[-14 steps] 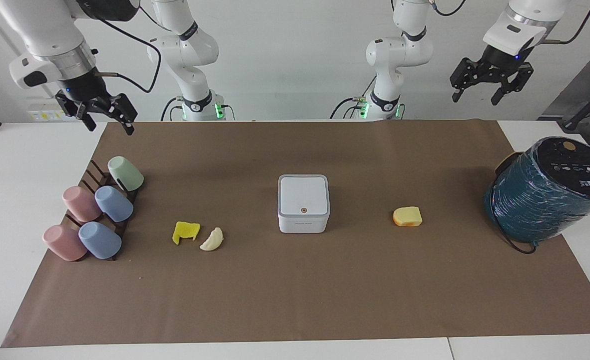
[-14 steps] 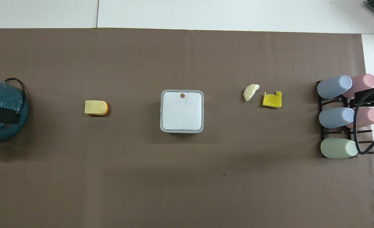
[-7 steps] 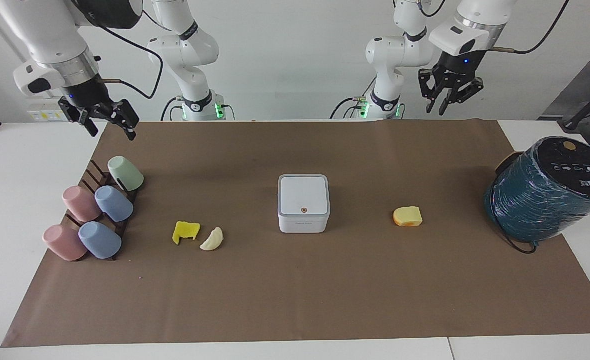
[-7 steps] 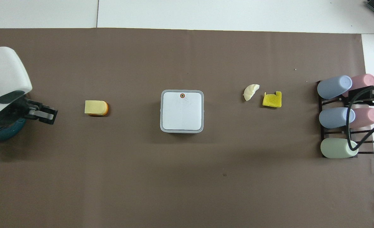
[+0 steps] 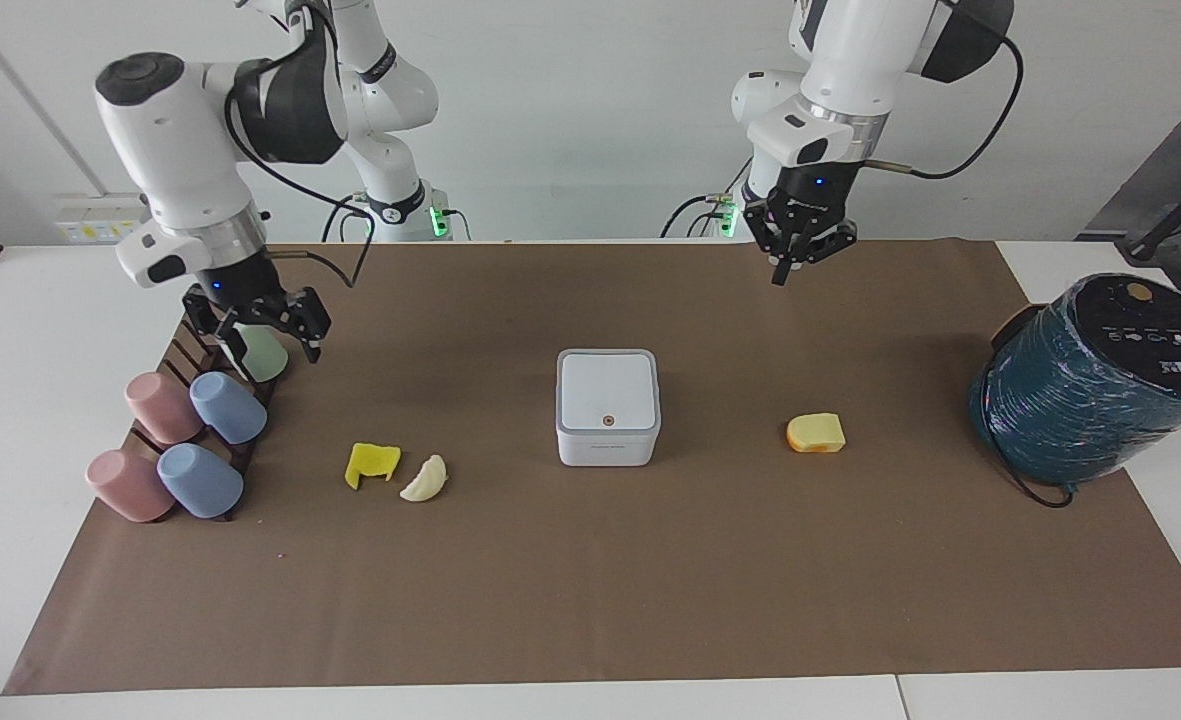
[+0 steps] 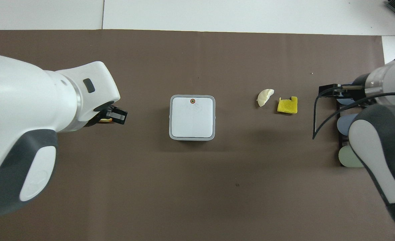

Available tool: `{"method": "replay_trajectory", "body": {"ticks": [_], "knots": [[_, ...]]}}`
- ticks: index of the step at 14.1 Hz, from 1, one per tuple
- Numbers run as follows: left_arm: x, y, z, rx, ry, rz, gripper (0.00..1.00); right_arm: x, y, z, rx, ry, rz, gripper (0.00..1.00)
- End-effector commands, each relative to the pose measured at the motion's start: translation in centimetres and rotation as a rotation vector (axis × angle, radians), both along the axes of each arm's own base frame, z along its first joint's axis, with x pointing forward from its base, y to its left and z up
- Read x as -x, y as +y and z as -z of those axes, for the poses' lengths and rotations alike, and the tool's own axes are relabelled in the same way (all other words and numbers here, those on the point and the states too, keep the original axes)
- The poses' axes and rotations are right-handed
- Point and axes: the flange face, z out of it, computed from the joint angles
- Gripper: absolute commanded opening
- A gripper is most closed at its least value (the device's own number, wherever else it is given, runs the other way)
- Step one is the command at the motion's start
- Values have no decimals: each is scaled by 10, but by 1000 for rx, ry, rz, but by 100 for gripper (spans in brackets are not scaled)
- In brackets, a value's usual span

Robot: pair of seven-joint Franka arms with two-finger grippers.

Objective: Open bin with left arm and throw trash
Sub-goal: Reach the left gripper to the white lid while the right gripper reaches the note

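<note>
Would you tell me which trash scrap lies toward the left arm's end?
The yellow-orange spongy chunk; the other two scraps lie together toward the right arm's end.

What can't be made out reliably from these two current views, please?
- Overhead view: the left arm's wrist covers most of the orange chunk.
- Overhead view: the right arm hides most of the cups; the right gripper is only partly in sight.
- Both views: the bin is shut, contents unseen.

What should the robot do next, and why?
Probably bring the left gripper over the bin and down to its lid. The lid is shut, all three scraps lie on the mat, and that gripper hangs in the air, nothing in it, short of the bin.
</note>
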Motion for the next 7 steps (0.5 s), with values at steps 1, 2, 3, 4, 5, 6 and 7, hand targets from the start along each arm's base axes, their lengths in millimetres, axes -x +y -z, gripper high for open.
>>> {"method": "replay_trajectory", "body": {"ticks": [1,2,3,4,5,6,7], "knots": [[-14,-37,31,43,-7,-24,0,-24,31,46,-9,-24,4,100],[-21,-45,41,68,-9,-25,0,-30,40,61,-8,-30,9,100],[-24,-60,53,93,-10,-18,0,-34,41,77,-2,-21,2,100],[-27,-72,64,103,-18,-7,0,-36,42,91,5,-20,-19,100],[-30,-85,82,107,-16,4,0,-36,41,108,25,-4,-101,100],[-30,-98,92,122,-31,12,0,-33,34,125,53,14,-227,100],[-31,-108,104,126,-29,20,0,-30,27,140,68,24,-301,100]]}}
